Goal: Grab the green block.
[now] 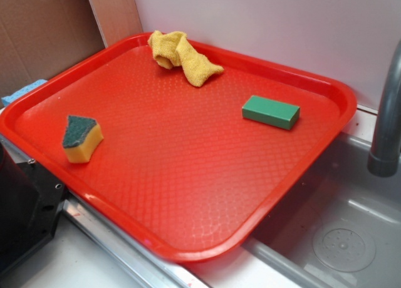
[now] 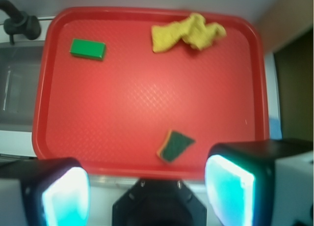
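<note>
Nothing done yet, task is at the very start: the green block [image 1: 270,111] lies untouched on the red tray [image 1: 175,194], flat on its broad face, in the far right part of the tray in the exterior view, near the right rim and the sink side. In the wrist view the gripper [image 2: 147,191] sits at the bottom edge of the frame, outside the near rim of the tray, with both fingers [image 2: 230,191] spread wide and holding nothing; the block is off at top left there, well apart from the jaws. Left to do, by my read: whole reach across the tray, line up over the block, descend, close. Block looks like a small solid-green rectangular brick, smooth flat top, darker green sides, no damage seen. Distractors: yellow sponge [image 1: 81,138] with dark green top at near left, crumpled yellow cloth [image 1: 182,56] at far rim, both well apart from the block.
</note>
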You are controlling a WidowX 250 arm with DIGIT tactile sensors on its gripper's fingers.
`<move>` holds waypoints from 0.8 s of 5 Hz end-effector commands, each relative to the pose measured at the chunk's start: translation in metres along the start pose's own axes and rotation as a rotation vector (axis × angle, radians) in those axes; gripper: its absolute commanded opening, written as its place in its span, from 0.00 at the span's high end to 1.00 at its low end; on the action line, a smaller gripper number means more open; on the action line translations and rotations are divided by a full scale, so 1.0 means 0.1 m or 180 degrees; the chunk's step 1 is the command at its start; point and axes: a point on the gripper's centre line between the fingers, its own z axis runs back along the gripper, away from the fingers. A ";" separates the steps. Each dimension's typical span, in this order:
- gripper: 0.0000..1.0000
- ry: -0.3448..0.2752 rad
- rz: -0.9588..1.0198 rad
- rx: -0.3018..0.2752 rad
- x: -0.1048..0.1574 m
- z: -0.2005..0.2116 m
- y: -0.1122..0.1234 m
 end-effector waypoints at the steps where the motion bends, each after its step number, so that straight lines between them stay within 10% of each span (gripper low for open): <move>1: 0.00 -0.0143 -0.0966 -0.0088 0.44 -0.23 -0.17; 4: 0.00 -0.0345 -0.2608 -0.0629 1.00 -0.73 -0.48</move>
